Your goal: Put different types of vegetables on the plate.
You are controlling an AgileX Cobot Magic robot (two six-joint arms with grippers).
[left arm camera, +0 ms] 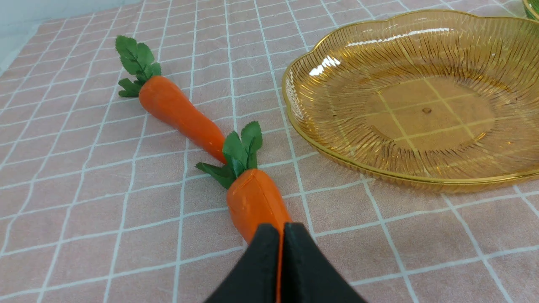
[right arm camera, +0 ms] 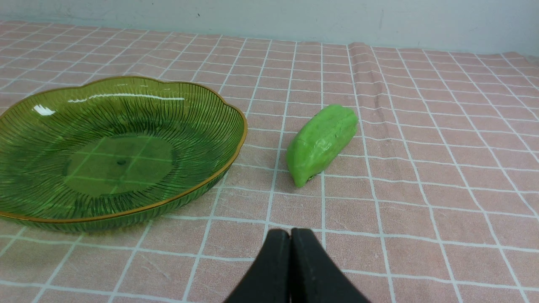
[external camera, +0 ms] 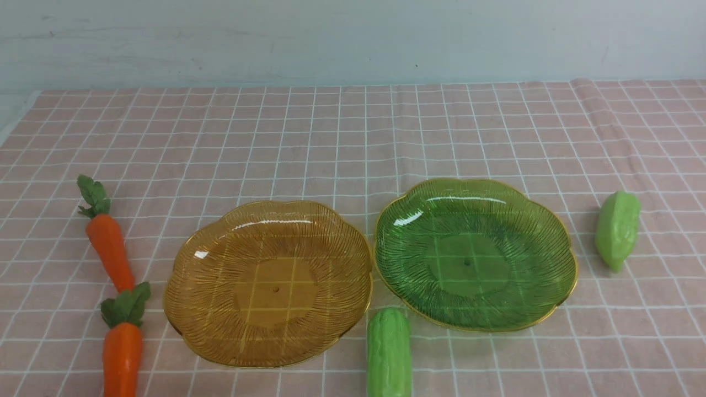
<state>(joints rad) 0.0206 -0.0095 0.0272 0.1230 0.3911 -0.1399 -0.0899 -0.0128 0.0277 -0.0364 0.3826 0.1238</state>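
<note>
Pink cloth w/ white grid [external camera: 342, 138] covers the worktop. Two empty, ribbed, see-through plates sit side by side at centre, rims almost meeting: amber scalloped plastic plate [external camera: 268, 284] on the L, green scalloped plastic plate [external camera: 474, 253] on the R. No veg on either yet.

L of the amber plate, two matte orange toy carrots w/ dark green leafy tops lie end to end: far carrot [external camera: 109, 245], then near carrot [external camera: 122, 353], its leaves at the far one's tip. Two light green, ridged, tapered toy gourds: front gourd [external camera: 389, 355] lies just beside both rims, near the robot; side gourd [external camera: 618, 229] lies R of the green plate, apart from it.

Neither claw shows in the front view. Left claw [left arm camera: 281, 229]: black fingers pressed together, nothing held, over the near carrot's body. Right claw [right arm camera: 290, 233]: also closed tight and empty, over bare cloth between green plate and side gourd.

Handling, as a guess: all four toys look light and stiff. The carrots' taper could let them squirt out toward the tip, so the thick part just below the leaves is the best hold, across the width. The gourds' ridges should give more bite, so mid-body suits. Both claws must open first.
</note>
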